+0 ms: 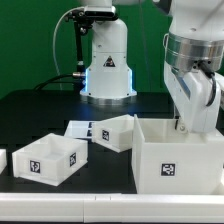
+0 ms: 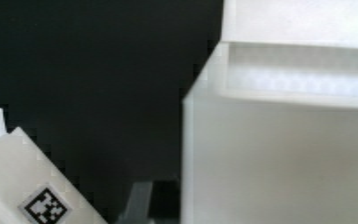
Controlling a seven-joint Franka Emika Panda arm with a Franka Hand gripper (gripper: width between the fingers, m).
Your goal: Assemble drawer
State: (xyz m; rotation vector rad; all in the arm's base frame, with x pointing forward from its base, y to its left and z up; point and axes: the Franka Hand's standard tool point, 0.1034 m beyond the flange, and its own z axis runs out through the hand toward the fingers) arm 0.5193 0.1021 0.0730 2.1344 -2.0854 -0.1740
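Exterior view: the large open drawer case [image 1: 178, 160] stands on the dark bench [image 1: 40, 110] directly below the pincer [image 1: 186, 124], whose tips reach down at the case's rear rim. Whether they are spread or pinching that wall cannot be told from here. Inside the case only its own white walls show.

In the wrist view, one grey finger [image 2: 151, 200] lies just beside the case's pale wall [image 2: 282, 140]. The other finger is hidden, so the grip is unclear there as well. A white tagged part [image 2: 25, 190] sits off to the finger's other side; which part it is cannot be told.

Away from the pincer toward the exterior view's left, a small open tray [image 1: 112, 133] sits near the case. The marker board [image 1: 78, 128] lies beyond it, and a second open tray [image 1: 48, 160] lies farthest off. Both trays show only white interiors.
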